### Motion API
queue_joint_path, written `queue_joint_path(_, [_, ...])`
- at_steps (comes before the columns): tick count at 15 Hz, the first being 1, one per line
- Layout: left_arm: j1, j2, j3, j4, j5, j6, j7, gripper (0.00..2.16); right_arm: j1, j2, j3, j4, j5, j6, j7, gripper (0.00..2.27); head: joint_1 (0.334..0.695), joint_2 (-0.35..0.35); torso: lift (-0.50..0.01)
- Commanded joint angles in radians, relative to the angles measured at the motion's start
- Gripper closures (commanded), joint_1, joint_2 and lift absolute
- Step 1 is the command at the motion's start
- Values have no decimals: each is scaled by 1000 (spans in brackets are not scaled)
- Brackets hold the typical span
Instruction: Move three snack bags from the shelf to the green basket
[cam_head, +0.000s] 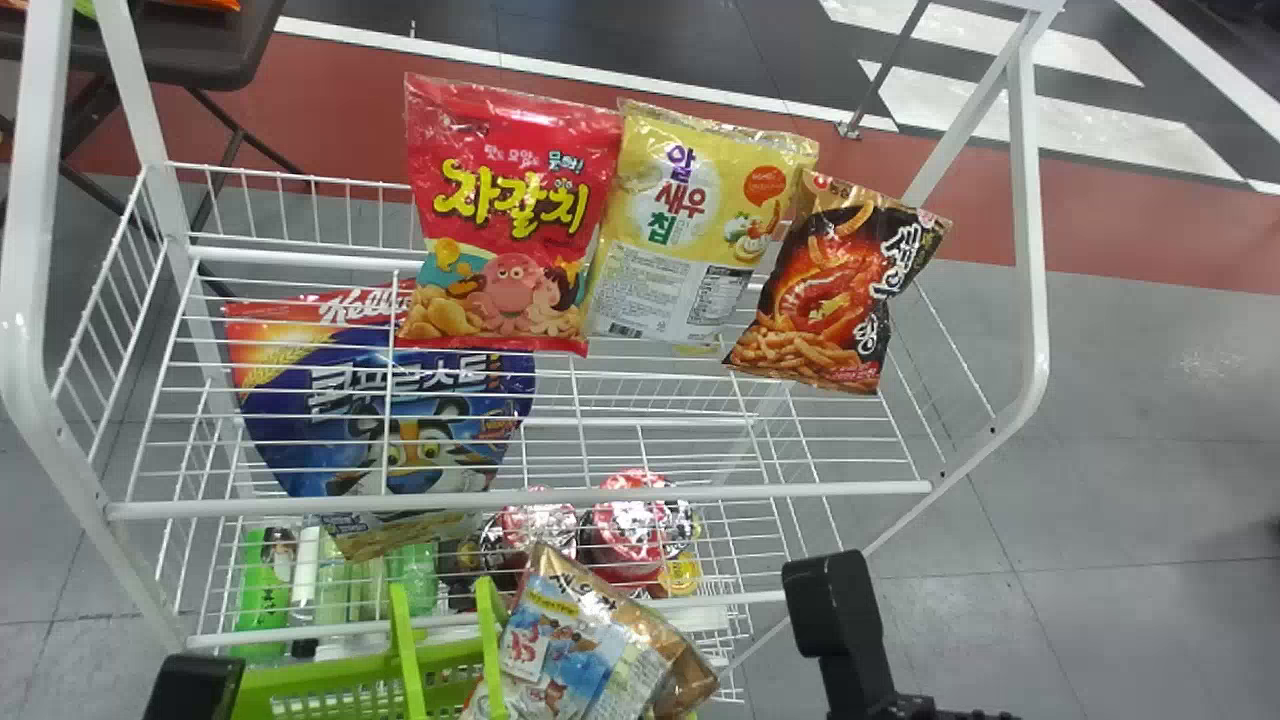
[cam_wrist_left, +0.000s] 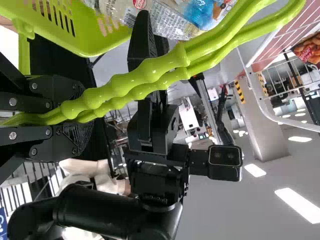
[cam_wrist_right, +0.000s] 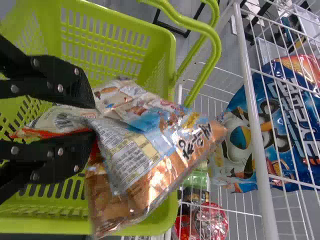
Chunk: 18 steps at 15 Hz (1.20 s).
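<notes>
Foil snack bag in the right gripper.

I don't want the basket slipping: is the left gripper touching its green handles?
Touching. The left wrist view shows the left gripper shut on the green handles, which run out from between its fingers.

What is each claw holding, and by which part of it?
Right claw: the blue-and-brown snack bag, pinched by a crumpled end. Left claw: the green basket, by its two handles together.
</notes>
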<state>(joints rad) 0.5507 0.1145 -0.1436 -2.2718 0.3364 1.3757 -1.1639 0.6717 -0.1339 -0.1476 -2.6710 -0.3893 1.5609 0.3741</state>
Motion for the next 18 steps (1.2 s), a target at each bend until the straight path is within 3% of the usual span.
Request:
queue_joint_path(1, [0, -3, -1, 0, 0, -2, 0, 1463, 2, -4, -6, -29, 0, 11, 14, 53, 695, -350, -47])
queue_joint_path(4, [0, -4, -1, 2, 0, -14, 0, 1463, 6, -4, -49, -96, -17, 11, 72, 53, 695, -350, -47])
queue_joint_path(8, [0, -6, -1, 3, 1, -20, 3, 1463, 26, -1, -83, -193, -30, 11, 71, 53, 695, -350, -47])
queue_joint_path(11, [2, -6, -2, 2, 1, -20, 3, 1463, 29, 13, -145, -198, -26, 11, 48, 53, 695, -350, -47])
queue_joint_path(15, [3, -7, -21, 2, -2, -23, 20, 1463, 23, 16, -141, -95, 33, 11, 72, 66, 695, -350, -47])
queue_joint_path(18, [5, -7, -30, 3, -11, -23, 33, 1463, -1, 34, -92, 20, 35, -377, 85, 66, 695, -350, -47])
